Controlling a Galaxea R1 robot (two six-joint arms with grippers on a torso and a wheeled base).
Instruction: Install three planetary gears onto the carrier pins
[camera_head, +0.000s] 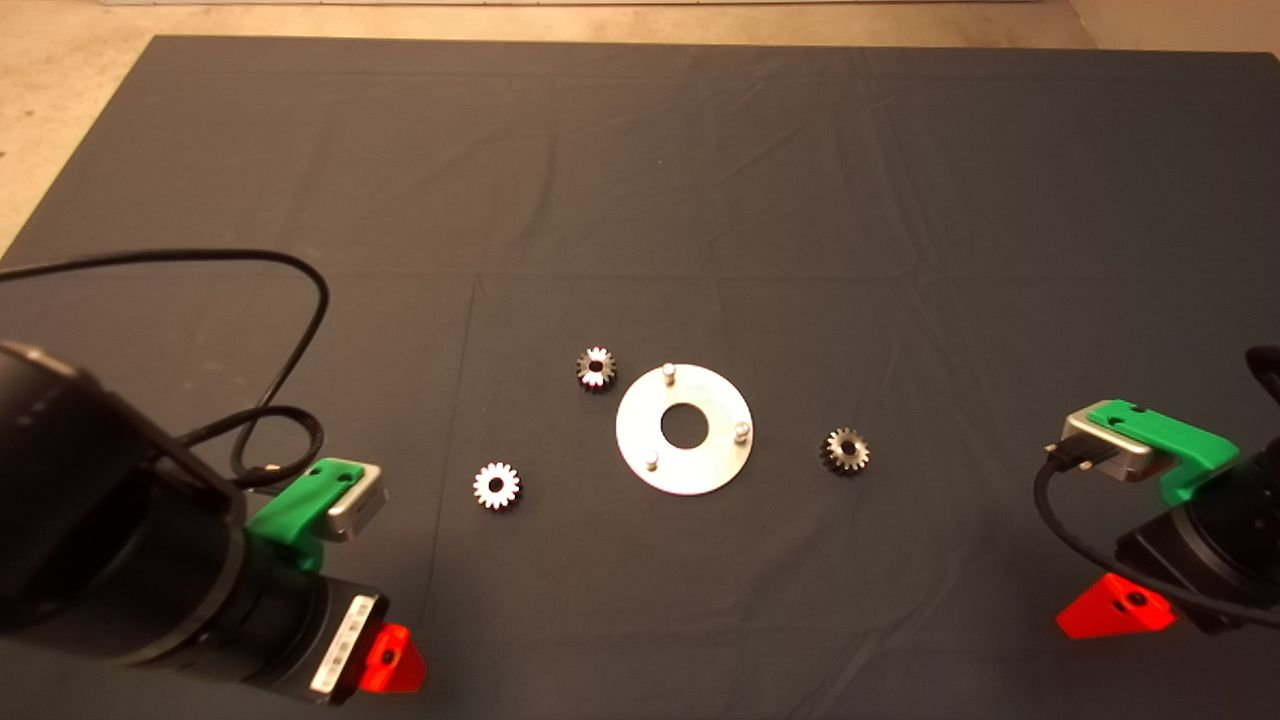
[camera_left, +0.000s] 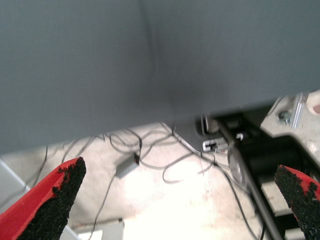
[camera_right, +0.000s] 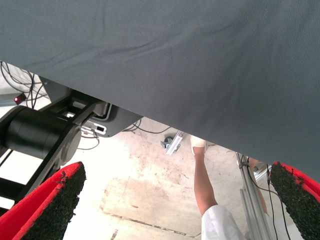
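Silvery planetary gears (camera_head: 497, 486) lie loose around the pinned carrier disc (camera_head: 684, 429); left gripper (camera_left: 175, 200) moves and right gripper (camera_right: 175, 200) waits at the bench edge, jaws wide and empty, first pick-up apparently pending.

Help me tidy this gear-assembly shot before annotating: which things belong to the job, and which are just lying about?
Belongs to the job:
- three planetary gears, all loose on the mat
- carrier disc with three bare carrier pins
- left gripper and right gripper, both open, at the lower corners, left one moving, right one waiting

Just lying about:
- dark mat
- floor cables
- a person's leg
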